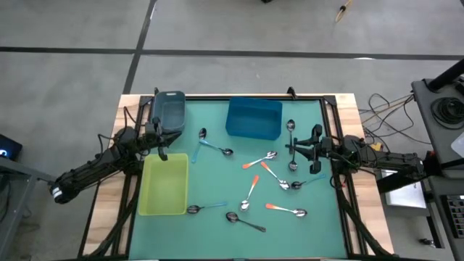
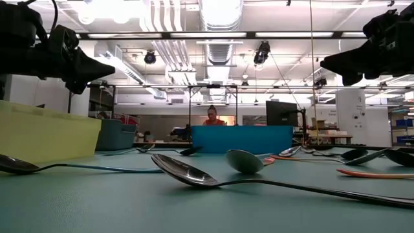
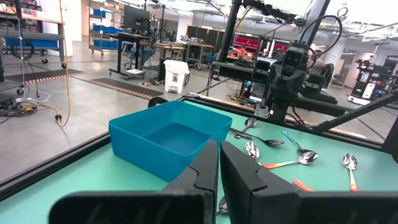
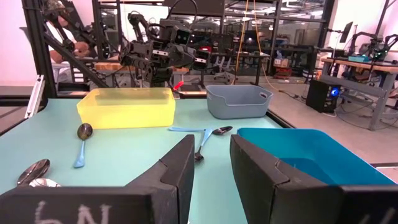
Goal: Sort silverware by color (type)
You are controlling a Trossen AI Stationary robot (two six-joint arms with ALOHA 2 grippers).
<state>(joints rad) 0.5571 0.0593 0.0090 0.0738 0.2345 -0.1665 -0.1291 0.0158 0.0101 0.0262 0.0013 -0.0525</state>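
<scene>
Several small spoons lie flat on the green mat. An orange-handled one (image 1: 259, 161) lies mid-table, with others (image 1: 270, 174), (image 1: 250, 192), (image 1: 283, 209) near it. Blue-handled spoons (image 1: 214, 147), (image 1: 206, 208), (image 1: 308, 181) and all-dark spoons (image 1: 245, 221), (image 1: 202, 134), (image 1: 291, 127) lie among them. My left gripper (image 1: 161, 148) (image 3: 219, 171) hangs shut above the gap between the grey and yellow bins and holds nothing. My right gripper (image 1: 292, 150) (image 4: 211, 165) hovers open over the mat's right part, beside a dark spoon (image 1: 293, 165), touching nothing.
A grey bin (image 1: 168, 110) and a blue bin (image 1: 254, 117) stand along the far edge, and a yellow bin (image 1: 164, 184) stands at the left. A black frame rims the table (image 1: 330, 217). Bare mat lies near the front edge. A person (image 2: 212, 116) sits far behind the table.
</scene>
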